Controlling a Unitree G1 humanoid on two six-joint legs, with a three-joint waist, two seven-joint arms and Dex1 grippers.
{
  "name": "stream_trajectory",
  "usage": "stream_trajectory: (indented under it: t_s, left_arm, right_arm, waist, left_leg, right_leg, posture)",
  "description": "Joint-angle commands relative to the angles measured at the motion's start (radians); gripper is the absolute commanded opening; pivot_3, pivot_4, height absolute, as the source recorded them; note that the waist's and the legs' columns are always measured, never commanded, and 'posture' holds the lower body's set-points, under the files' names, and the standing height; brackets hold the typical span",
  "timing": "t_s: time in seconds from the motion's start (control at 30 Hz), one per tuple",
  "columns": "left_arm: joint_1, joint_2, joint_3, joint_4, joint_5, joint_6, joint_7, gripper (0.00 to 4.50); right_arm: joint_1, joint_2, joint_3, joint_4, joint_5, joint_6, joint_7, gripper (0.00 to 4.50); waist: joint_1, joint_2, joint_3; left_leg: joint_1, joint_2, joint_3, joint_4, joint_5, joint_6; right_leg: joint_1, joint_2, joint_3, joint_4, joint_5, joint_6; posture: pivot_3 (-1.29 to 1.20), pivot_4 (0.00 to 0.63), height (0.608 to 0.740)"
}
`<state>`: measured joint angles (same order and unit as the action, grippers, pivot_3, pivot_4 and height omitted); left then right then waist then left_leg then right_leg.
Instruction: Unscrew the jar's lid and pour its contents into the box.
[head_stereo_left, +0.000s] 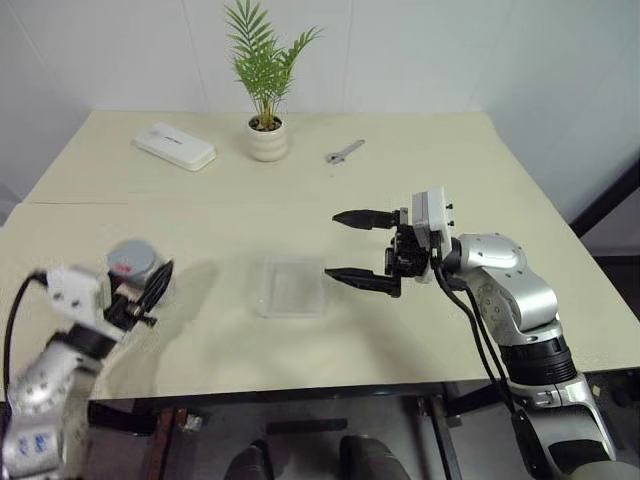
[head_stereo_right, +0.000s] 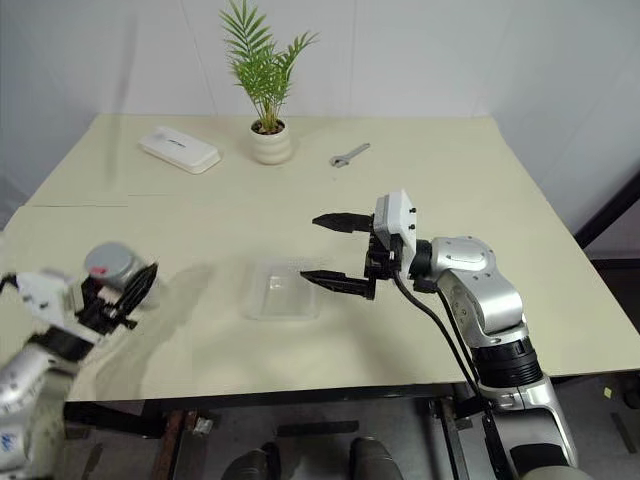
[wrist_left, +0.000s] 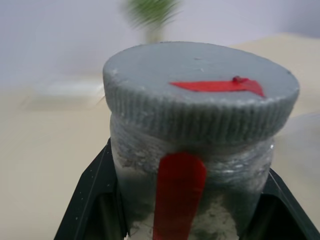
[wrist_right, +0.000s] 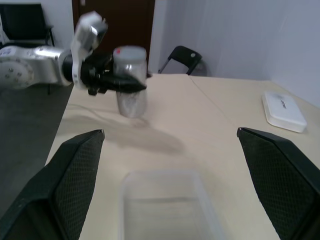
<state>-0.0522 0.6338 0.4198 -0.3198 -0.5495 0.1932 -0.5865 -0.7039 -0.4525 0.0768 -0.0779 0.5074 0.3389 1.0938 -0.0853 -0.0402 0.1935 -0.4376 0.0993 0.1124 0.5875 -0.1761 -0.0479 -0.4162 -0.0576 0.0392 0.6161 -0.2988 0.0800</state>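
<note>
Surface: beige, with four items resting on it.
The box (head_stereo_left: 289, 286) lies near centre; white case (head_stereo_left: 175, 146), plant pot (head_stereo_left: 268, 139) and wrench (head_stereo_left: 344, 151) sit along the far edge.

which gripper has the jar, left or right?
The left gripper: its jaws are clamped on the jar, lid still on. The right gripper hangs open to the right of the box.

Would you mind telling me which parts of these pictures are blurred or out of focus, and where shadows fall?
Left wrist view: the jar and lid are fairly sharp, the plant behind is smeared. Right wrist view: the box is soft. Left eye view: the left end effector looks slightly blurred; a soft shadow lies on the table beside it.
</note>
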Motion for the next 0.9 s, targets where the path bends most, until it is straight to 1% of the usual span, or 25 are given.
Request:
stream_trajectory:
  t_s: [0.03, 0.07, 0.17, 0.2, 0.23, 0.33, 0.5, 0.7, 0.9]
  left_arm:
    - [-0.074, 0.064, -0.085, -0.024, -0.094, 0.123, -0.122, 1.96]
    - [-0.104, 0.077, -0.113, -0.015, -0.096, 0.140, -0.147, 1.96]
    - [-0.219, 0.069, -0.202, 0.008, -0.116, 0.201, -0.194, 1.96]
    - [-0.244, 0.063, -0.224, 0.014, -0.114, 0.215, -0.203, 1.96]
    - [-0.274, 0.051, -0.255, 0.023, -0.107, 0.224, -0.215, 1.96]
    - [-0.332, 0.020, -0.310, 0.052, -0.083, 0.226, -0.238, 1.96]
    - [-0.370, -0.014, -0.334, 0.069, -0.069, 0.224, -0.246, 1.96]
    - [-0.370, -0.027, -0.332, 0.068, -0.068, 0.226, -0.246, 1.96]
    - [-0.366, -0.033, -0.331, 0.065, -0.064, 0.221, -0.248, 1.96]
  right_arm:
    - [-0.064, 0.017, -0.001, -0.048, 0.019, 0.050, -0.040, 4.50]
    - [-0.080, 0.025, 0.012, -0.052, 0.016, 0.072, -0.050, 4.50]
    - [-0.134, 0.083, 0.048, -0.068, 0.014, 0.126, -0.101, 4.50]
    - [-0.146, 0.103, 0.055, -0.072, 0.015, 0.141, -0.119, 4.50]
    - [-0.168, 0.133, 0.066, -0.067, 0.008, 0.159, -0.149, 4.50]
    - [-0.203, 0.189, 0.091, -0.051, -0.013, 0.184, -0.202, 4.50]
    - [-0.219, 0.229, 0.110, -0.042, -0.021, 0.218, -0.242, 4.50]
    - [-0.188, 0.212, 0.152, -0.079, -0.030, 0.258, -0.223, 4.50]
    - [-0.178, 0.214, 0.156, -0.085, -0.035, 0.272, -0.231, 4.50]
  waist:
    - [-0.001, 0.001, 0.000]
    - [-0.002, 0.001, 0.000]
    - [-0.001, 0.001, 0.000]
    - [-0.001, 0.001, 0.000]
    - [0.000, 0.001, 0.000]
    - [0.003, 0.001, 0.000]
    - [0.002, 0.001, 0.000]
    - [0.004, 0.001, 0.000]
    - [0.004, 0.001, 0.000]
  left_leg:
    - [0.000, 0.000, 0.001, 0.000, 0.000, 0.000]
    - [0.001, 0.000, 0.004, 0.000, 0.000, 0.000]
    - [0.000, 0.000, 0.007, 0.000, 0.000, 0.000]
    - [-0.002, 0.001, 0.008, 0.000, 0.000, 0.001]
    - [-0.004, 0.001, 0.008, 0.001, 0.002, 0.002]
    - [-0.004, 0.004, 0.008, 0.001, 0.004, 0.003]
    - [-0.004, 0.007, 0.008, 0.003, 0.004, 0.001]
    - [-0.004, 0.007, 0.007, 0.003, 0.004, 0.001]
    - [-0.004, 0.007, 0.007, 0.004, 0.004, 0.001]
  right_leg:
    - [0.000, 0.000, 0.001, 0.000, 0.000, 0.000]
    - [-0.001, -0.001, 0.000, 0.001, 0.000, 0.000]
    - [-0.006, -0.001, -0.001, 0.005, 0.001, 0.002]
    - [-0.010, -0.001, -0.001, 0.008, 0.003, 0.006]
    - [-0.013, 0.000, -0.001, 0.011, 0.007, 0.014]
    - [-0.015, 0.004, -0.001, 0.013, 0.005, 0.017]
    - [-0.015, 0.008, -0.001, 0.014, 0.005, 0.017]
    - [-0.015, 0.007, -0.001, 0.014, 0.005, 0.017]
    - [-0.015, 0.007, -0.001, 0.015, 0.005, 0.017]
  posture:
    - [0.00, 0.150, 0.740]
    - [0.00, 0.150, 0.740]
    - [0.00, 0.150, 0.740]
    - [0.00, 0.150, 0.740]
    - [0.00, 0.150, 0.740]
    - [0.00, 0.150, 0.740]
    - [0.00, 0.150, 0.740]
    - [0.00, 0.150, 0.740]
    - [0.00, 0.150, 0.740]
